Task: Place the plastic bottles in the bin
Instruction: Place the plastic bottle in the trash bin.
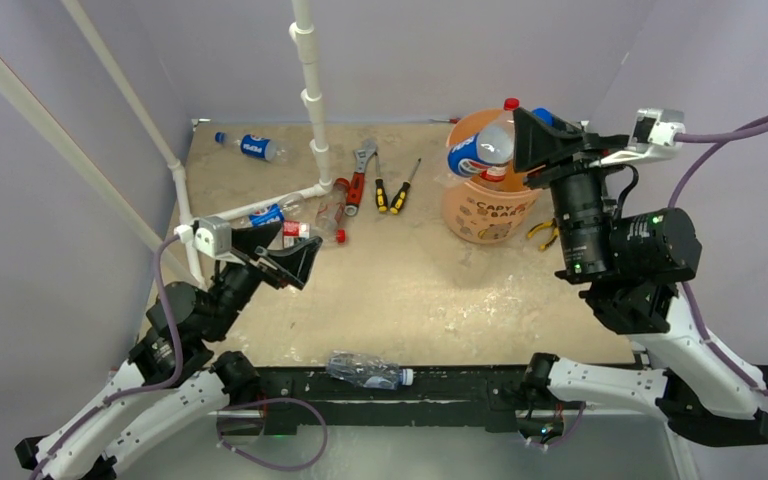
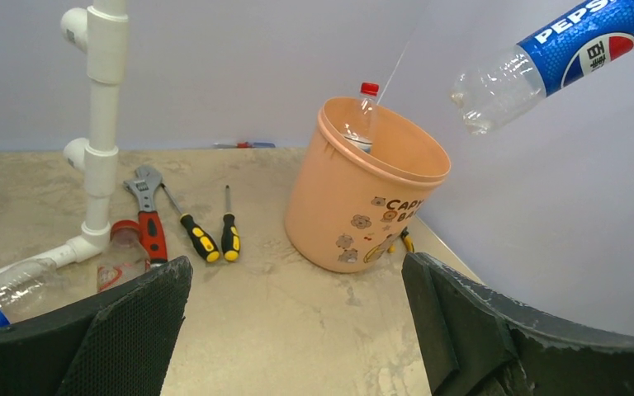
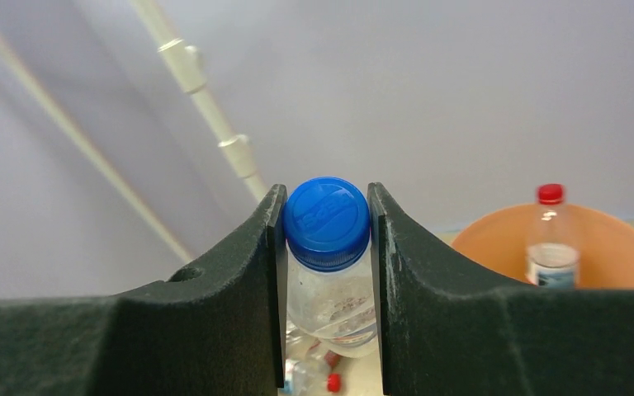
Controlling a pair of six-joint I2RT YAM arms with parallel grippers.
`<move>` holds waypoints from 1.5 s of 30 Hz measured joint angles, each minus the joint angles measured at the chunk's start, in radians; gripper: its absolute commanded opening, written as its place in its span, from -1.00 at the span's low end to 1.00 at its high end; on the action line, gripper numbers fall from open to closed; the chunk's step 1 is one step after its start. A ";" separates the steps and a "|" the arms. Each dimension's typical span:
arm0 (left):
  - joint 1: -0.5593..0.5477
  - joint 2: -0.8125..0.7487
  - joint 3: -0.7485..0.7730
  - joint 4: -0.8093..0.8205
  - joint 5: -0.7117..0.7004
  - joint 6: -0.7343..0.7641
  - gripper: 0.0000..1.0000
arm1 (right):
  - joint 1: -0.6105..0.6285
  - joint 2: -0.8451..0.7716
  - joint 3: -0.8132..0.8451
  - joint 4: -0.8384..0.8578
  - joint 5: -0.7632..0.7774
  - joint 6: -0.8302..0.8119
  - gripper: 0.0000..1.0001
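The right gripper [image 3: 327,216] is up in the air at the far right of the table [image 1: 430,290]. Its two fingers are clamped on the blue cap of a Pepsi bottle [image 1: 478,150]. This bottle hangs tilted, with the clear base lower than the cap. It is higher than the bin [image 1: 485,215] and close to its rim. I cannot tell if it is exactly over the opening. Inside the bin one bottle with a red cap [image 2: 361,124] stands upright against the far wall.

The left gripper [image 1: 282,255] hovers high at the left side. Its fingers are wide apart and hold nothing. Just beyond it, three bottles [image 1: 310,225] lie together beside the white pipe [image 1: 310,90]. Another Pepsi bottle [image 1: 252,146] lies alone in the far left corner. A crushed bottle with a white cap [image 1: 365,370] lies at the near edge, between the two arm bases.

A red-handled wrench [image 1: 360,170] and two screwdrivers [image 1: 392,192] lie side by side between the pipe and the bin.
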 measured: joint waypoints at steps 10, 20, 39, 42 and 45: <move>0.000 0.016 -0.035 0.010 0.023 -0.067 0.94 | -0.132 0.079 -0.003 0.139 0.173 -0.179 -1.00; 0.000 0.019 -0.061 0.006 0.044 -0.140 0.93 | -0.547 0.274 0.034 0.009 0.071 -0.044 -1.00; 0.000 -0.024 -0.101 -0.073 0.036 -0.175 0.92 | -0.745 0.411 -0.205 -0.021 -0.101 0.111 -1.00; 0.000 -0.017 -0.101 -0.072 0.037 -0.177 0.92 | -0.755 0.409 -0.233 0.019 -0.117 0.130 -1.00; 0.000 0.000 -0.102 -0.072 0.039 -0.183 0.92 | -0.764 0.409 -0.255 0.051 -0.126 0.144 -1.00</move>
